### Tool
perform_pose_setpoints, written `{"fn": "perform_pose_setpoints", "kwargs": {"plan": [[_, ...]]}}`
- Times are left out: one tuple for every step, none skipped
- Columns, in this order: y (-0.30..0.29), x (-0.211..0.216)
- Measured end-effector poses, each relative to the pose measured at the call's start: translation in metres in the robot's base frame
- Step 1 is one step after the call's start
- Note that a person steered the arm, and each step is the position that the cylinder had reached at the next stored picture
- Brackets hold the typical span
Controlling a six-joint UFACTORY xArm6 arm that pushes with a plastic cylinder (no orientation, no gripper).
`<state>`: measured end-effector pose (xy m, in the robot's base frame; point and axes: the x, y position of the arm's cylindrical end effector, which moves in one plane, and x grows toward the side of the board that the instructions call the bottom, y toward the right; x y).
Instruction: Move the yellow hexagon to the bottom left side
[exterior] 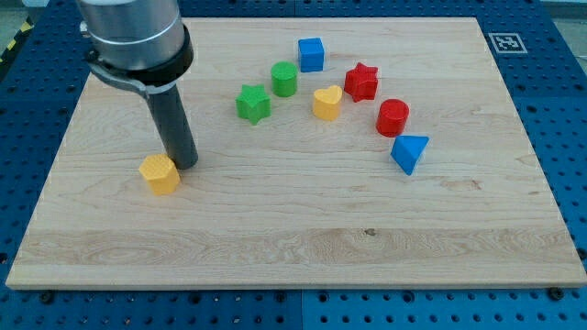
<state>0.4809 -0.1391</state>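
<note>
The yellow hexagon (160, 174) lies on the wooden board (293, 247) at the view's left, a little below mid-height. My tip (184, 163) stands right against the hexagon's upper right side. The dark rod rises from it up to the arm at the view's top left.
A green star (252, 103), a green cylinder (284, 80), a blue cube (311, 54), a yellow heart (326, 103), a red star (361, 82), a red cylinder (393, 118) and a blue triangular block (409, 152) form an arc in the upper middle.
</note>
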Motion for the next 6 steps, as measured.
{"fn": "perform_pose_setpoints", "kwargs": {"plan": [[-0.004,0.002],[-0.012,0.002],[-0.023,0.006],[-0.032,0.019],[-0.043,0.035],[-0.061,0.051]]}}
